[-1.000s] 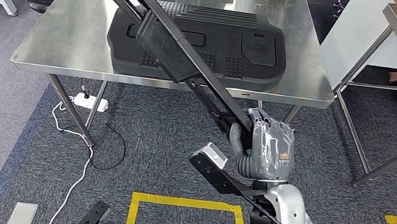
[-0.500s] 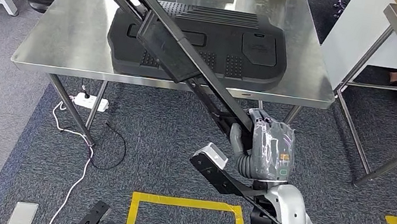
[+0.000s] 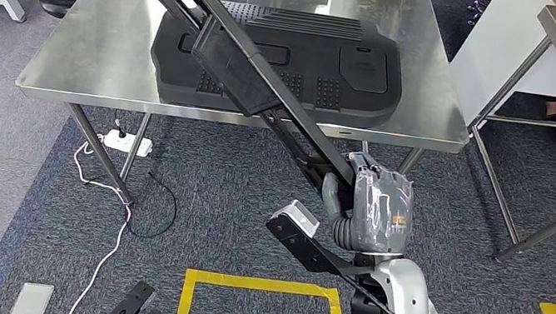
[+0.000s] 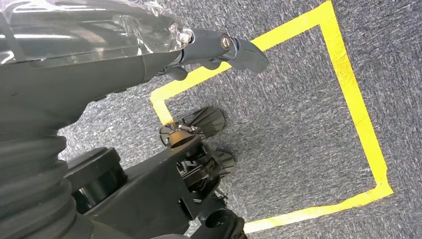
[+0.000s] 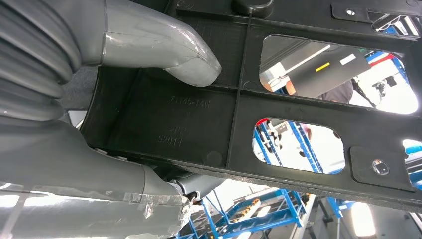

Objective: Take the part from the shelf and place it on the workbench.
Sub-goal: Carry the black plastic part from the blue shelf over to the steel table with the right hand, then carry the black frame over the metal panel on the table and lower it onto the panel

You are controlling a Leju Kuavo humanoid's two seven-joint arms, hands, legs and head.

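Grey carpet lies under a shiny steel workbench (image 3: 97, 52), with yellow tape squares (image 3: 262, 289) on the floor nearer the robot. On the workbench rests a big black ribbed plastic panel (image 3: 333, 56), reaching its front edge. A long flat black plastic part (image 3: 231, 57) slants over that edge, above the panel. The right hand (image 3: 365, 200) grips the part's lower end. The left hand (image 4: 219, 47) hangs over the carpet, curled and holding nothing.
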